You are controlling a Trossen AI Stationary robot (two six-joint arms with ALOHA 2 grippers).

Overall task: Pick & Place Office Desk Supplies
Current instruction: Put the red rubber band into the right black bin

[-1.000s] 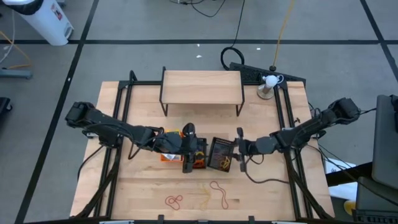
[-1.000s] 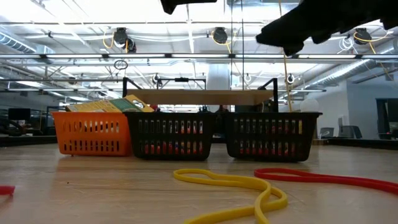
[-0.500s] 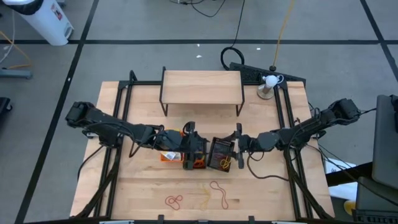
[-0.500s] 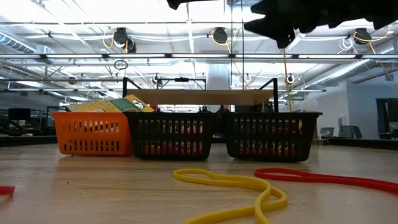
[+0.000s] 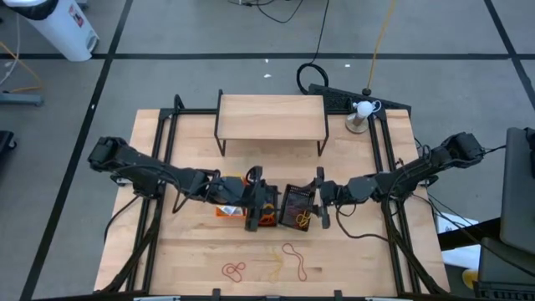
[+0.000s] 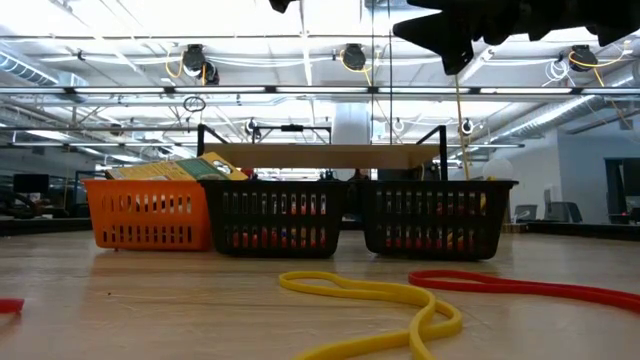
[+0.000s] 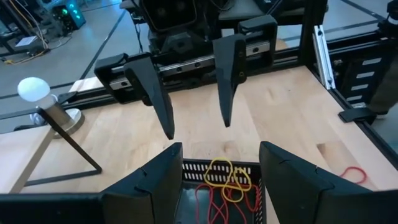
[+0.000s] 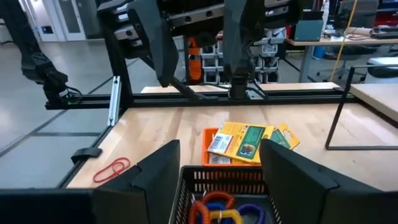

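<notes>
Orange mesh bin (image 6: 150,214) and two black mesh bins (image 6: 275,215) (image 6: 436,215) are seen side by side in the low view, 3 bins in all, near the table's centre. Yellow-and-green packs (image 8: 249,140) are shown lying in the orange bin in the right wrist view; their exact number can't be told. Coiled bands in red, blue and yellow (image 8: 217,208) are seen in the black bin under the left gripper, and thin yellow and red loops (image 7: 225,180) in the black bin shown in the left wrist view; neither content is clear from overhead. Left gripper (image 5: 252,201) is held over the bins w/ fingers about half open, nothing gripped; right gripper is likewise about half open and empty, facing it across the bins. Light wood tabletop (image 5: 359,259) carries loose bands toward its front edge: a red one (image 5: 233,270) and a tan/orange one (image 5: 294,260) from above, while the low view shows a yellow band (image 6: 380,305) and a red band (image 6: 520,285) close up. Wooden shelf (image 5: 272,116) w/ black legs stands at the table's back edge, a small white-topped stand (image 5: 360,115) near the back right corner. Grey floor w/ dark lines surrounds the table; ceiling beams and lamps are seen beyond.
</notes>
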